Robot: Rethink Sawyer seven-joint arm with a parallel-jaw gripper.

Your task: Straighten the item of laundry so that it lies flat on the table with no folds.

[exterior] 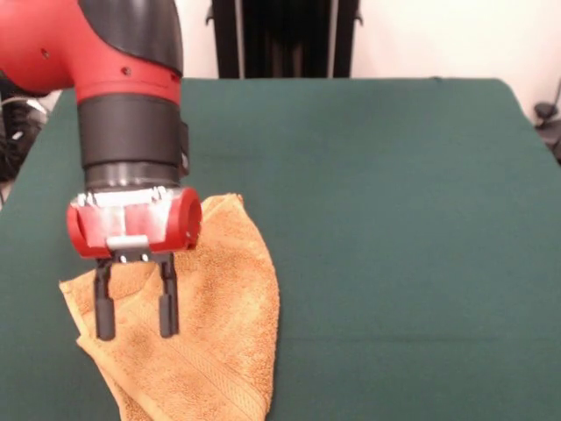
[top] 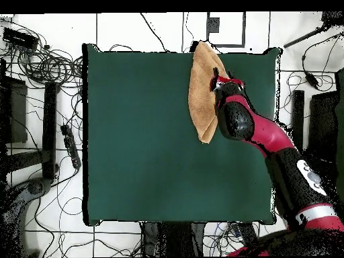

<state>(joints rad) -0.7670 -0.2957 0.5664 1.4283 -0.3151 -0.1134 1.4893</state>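
Observation:
The orange-yellow towel (exterior: 219, 333) lies folded and rumpled on the green table (exterior: 394, 219), at the lower left of the front view, and runs off the picture's bottom edge. A woven band shows near its lower part. My gripper (exterior: 136, 330) hangs over the towel's left part with its two black fingers (exterior: 105, 316) apart and nothing between them. In the overhead view the towel (top: 200, 94) is a long folded shape at the table's (top: 148, 134) top edge, right of middle. The gripper (top: 216, 80) is over its right side.
The red and black arm (top: 269, 138) reaches in from the lower right of the overhead view. Cables and stands (top: 40, 74) lie on the floor around the table. The towel's top corner reaches the table's edge in the overhead view.

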